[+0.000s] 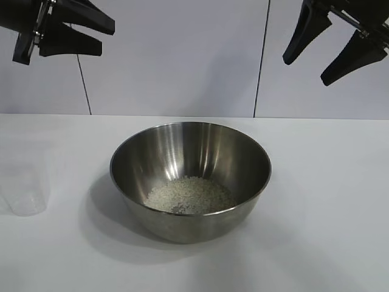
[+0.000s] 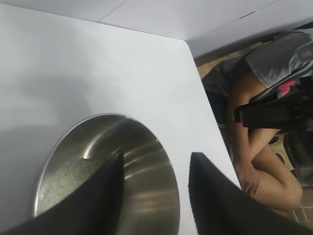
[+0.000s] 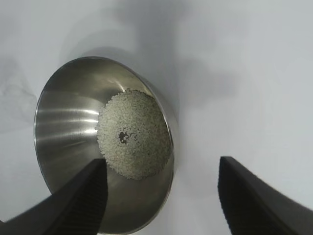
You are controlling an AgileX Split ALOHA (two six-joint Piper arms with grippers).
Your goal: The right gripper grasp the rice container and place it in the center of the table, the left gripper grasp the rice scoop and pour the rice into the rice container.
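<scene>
table [image 1: 340, 201]: white | rice container [image 1: 190, 179] centre | rice scoop [image 1: 24, 193] left edge

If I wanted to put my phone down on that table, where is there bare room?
The table is bare right of the steel bowl and along its far edge behind it. The left side is tighter: a clear plastic cup stands there. Both grippers hang above.

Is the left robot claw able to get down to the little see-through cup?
Probably yes. The left tool hangs open, holding nothing, high above the table. The rice scoop stands upright below it, apart from the rice container, with nothing between them.
</scene>
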